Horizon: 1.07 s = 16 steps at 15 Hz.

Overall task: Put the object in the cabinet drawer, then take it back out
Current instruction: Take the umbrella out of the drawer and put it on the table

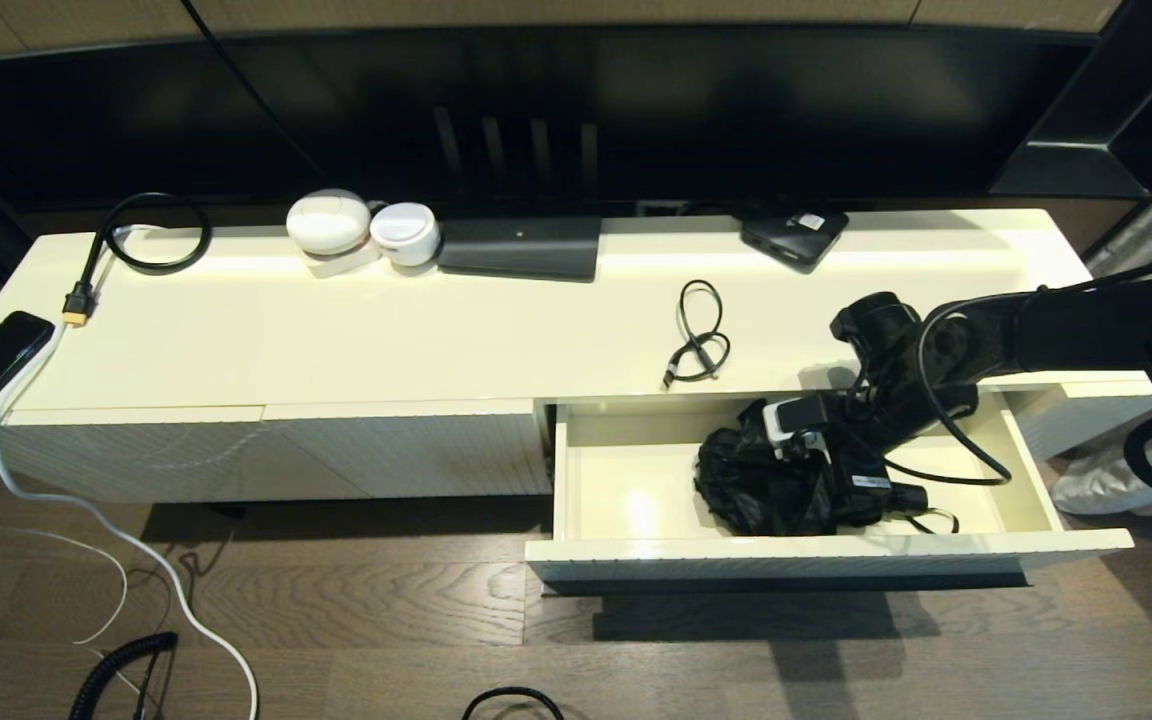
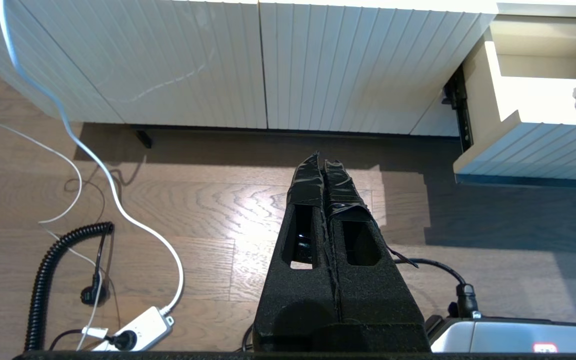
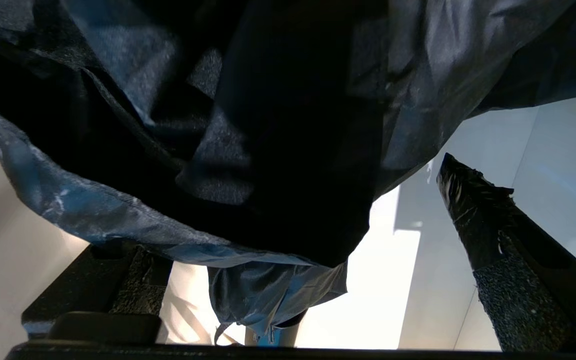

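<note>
head view: the cream worktop (image 1: 496,330) spans the frame. at lower right the cabinet drawer (image 1: 636,545) stands pulled out, a crumpled black object (image 1: 751,480) lying on its smooth floor right of centre. the right tool (image 1: 806,480) reaches into the drawer, fingers spread with the dark fabric (image 3: 268,125) between them. the left tool (image 2: 324,167), pressed closed and empty, hangs over the wooden floor (image 2: 193,200).

The floor (image 1: 386,600) was brown wood with dark shadows on it. A long cream cabinet (image 1: 496,320) stood against a dark wall (image 1: 576,110). Light shone brightly on the cabinet's top.
</note>
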{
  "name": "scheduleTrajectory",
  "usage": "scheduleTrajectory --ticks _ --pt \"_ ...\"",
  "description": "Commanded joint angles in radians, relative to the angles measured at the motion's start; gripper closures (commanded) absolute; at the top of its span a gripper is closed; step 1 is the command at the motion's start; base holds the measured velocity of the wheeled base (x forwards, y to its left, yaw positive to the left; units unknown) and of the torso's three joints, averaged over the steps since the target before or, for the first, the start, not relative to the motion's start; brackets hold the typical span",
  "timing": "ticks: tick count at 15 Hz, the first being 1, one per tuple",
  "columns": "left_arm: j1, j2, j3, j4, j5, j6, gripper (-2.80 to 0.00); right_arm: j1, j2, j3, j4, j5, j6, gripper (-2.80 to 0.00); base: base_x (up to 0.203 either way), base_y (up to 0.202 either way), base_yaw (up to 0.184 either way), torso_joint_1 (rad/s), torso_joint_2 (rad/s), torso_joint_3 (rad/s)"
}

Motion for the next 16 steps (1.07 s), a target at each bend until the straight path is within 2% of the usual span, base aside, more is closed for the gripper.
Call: scheduleTrajectory --ticks 1,4,5,16 --pt "0.001 0.000 0.000 -0.001 0.000 -0.001 0.00 0.008 0.011 -0.006 0.002 0.001 -0.007 -2.80 0.000 0.000 0.000 0.000 0.00 0.000" --pt "0.000 0.000 0.000 -0.001 0.000 -0.001 0.00 0.008 0.009 -0.003 0.002 0.001 -0.007 -2.80 0.000 0.000 0.000 0.000 0.00 0.000" --pt "0.001 0.000 0.000 -0.001 0.000 -0.001 0.00 0.008 0.002 -0.005 0.002 0.000 -0.008 0.00 0.000 0.000 0.000 0.000 0.00 0.000" --pt "0.000 0.000 0.000 -0.001 0.000 -0.001 0.00 0.006 -0.067 0.042 0.013 -0.023 -0.012 0.00 0.000 0.000 0.000 0.000 0.00 0.000"
